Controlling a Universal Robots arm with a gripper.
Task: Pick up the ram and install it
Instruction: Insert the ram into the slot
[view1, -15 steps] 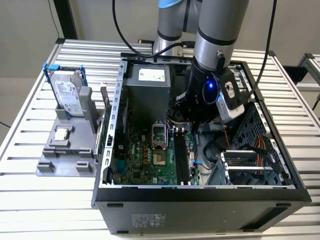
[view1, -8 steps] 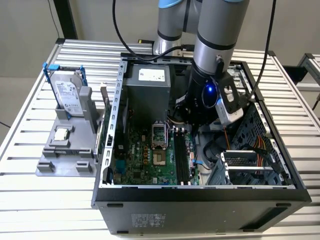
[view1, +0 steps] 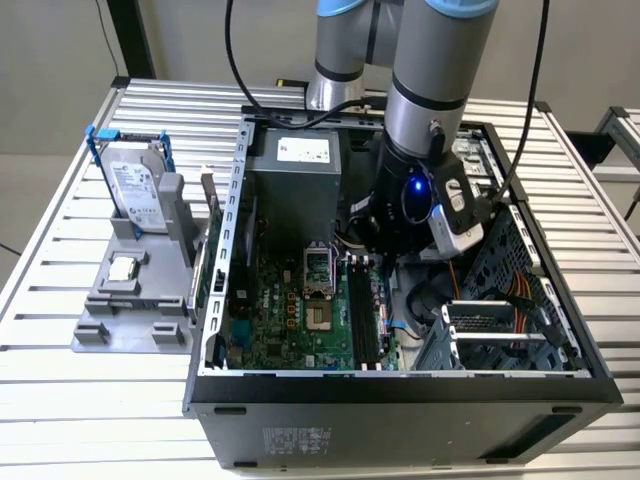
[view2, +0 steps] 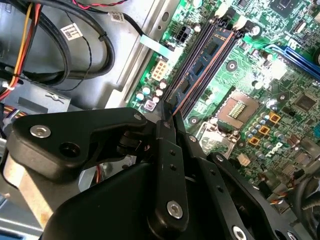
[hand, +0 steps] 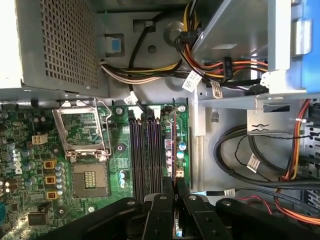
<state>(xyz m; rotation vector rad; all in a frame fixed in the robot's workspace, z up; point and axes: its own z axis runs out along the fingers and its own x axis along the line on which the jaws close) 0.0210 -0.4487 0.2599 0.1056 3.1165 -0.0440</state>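
Ram: your thin, flat circuit-board stick stands on edge over the outermost of the long black memory slots, a little right of centre in the first wrist view. Its long axis runs parallel to the slots, one end toward the white slot latches, the other reaching back between your gripper's fingers. In the second wrist view the ram shows as a dark bluish strip with a coppery edge, slanting from the frame's middle toward the upper right. Your gripper, of matte black plastic links with silver screw heads, is closed narrowly on the stick's near end. Beside the slots, the glossy green motherboard carries a square metal-framed processor socket. In the exterior view your grey arm reaches down into the open black computer case.
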